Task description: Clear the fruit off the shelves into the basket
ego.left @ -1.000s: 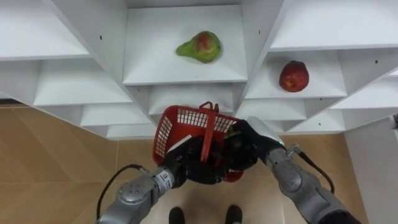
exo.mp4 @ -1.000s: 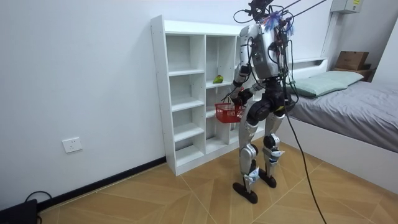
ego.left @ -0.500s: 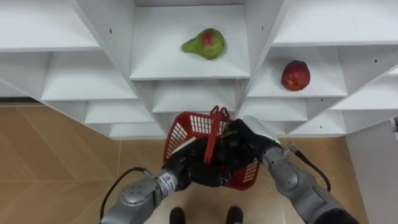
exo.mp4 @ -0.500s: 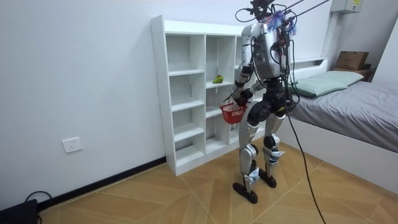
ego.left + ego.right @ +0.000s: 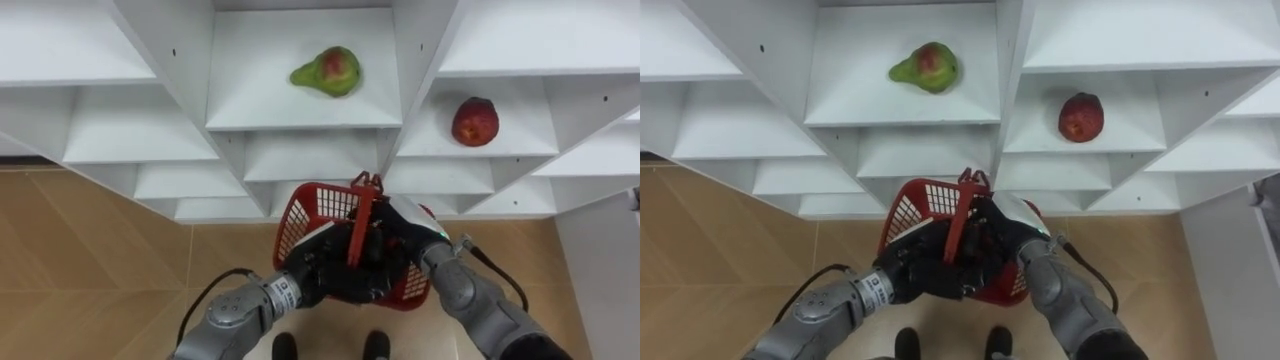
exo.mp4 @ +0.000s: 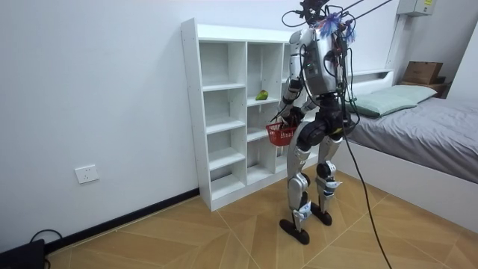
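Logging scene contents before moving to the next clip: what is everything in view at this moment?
pear: 1, green with a red blush, on a middle-column shelf
red fruit: 1, dark red, on a shelf in the column to the robot's right
basket: 1, red, held up before the shelves, below the pear
shelving unit: 1, white, against the wall
bed: 1, grey cover, room view's right
pillow: 1, pale green, on the bed
cardboard box: 1, brown, behind the bed
wall socket: 1, white, low on the wall
floor: wooden, brown
left hand: 1, dark, at the basket
right hand: 1, dark, at the basket
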{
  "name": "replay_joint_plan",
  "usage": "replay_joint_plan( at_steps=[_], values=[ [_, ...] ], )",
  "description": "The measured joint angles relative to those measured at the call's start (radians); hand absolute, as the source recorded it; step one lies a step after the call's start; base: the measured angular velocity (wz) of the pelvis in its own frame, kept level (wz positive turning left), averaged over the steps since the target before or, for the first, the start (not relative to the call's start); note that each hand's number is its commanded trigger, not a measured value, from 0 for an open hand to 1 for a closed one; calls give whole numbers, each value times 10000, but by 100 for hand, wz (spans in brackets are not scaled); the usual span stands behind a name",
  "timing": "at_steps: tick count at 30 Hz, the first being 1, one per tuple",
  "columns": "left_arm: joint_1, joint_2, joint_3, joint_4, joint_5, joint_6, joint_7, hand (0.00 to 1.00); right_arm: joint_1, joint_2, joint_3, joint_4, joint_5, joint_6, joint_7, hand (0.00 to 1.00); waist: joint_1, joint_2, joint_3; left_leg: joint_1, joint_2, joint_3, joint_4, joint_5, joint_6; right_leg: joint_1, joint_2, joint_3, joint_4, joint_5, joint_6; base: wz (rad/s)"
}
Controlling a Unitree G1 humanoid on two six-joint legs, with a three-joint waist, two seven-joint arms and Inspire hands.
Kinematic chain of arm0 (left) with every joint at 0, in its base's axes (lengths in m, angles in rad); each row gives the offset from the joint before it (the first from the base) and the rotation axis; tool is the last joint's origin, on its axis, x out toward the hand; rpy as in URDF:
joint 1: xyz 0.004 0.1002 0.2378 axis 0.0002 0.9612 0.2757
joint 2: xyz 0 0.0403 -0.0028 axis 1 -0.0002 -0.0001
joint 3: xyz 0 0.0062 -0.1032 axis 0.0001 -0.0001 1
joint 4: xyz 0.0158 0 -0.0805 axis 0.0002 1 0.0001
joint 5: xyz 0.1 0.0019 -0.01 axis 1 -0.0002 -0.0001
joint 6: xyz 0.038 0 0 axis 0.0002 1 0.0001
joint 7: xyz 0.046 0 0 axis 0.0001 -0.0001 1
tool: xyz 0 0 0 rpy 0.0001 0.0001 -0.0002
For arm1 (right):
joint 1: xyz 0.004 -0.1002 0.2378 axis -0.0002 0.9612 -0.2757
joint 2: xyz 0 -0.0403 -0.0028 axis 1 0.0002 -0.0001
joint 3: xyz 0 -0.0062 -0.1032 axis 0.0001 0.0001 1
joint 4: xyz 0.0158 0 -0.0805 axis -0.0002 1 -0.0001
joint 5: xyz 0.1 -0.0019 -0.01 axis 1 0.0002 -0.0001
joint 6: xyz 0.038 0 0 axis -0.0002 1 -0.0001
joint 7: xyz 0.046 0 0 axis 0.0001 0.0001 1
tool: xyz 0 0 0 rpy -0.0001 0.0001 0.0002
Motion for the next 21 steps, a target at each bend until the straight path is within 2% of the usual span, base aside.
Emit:
replay_joint_plan(
  at_steps=[21],
  values=[
    [-2,33,25,-214,45,-14,-61,100,8,127,0,310,-3,-196,317,0,45,10,-2,17,2,43,10,0,0,-35,20,99,35,4,-5,0]
  ],
)
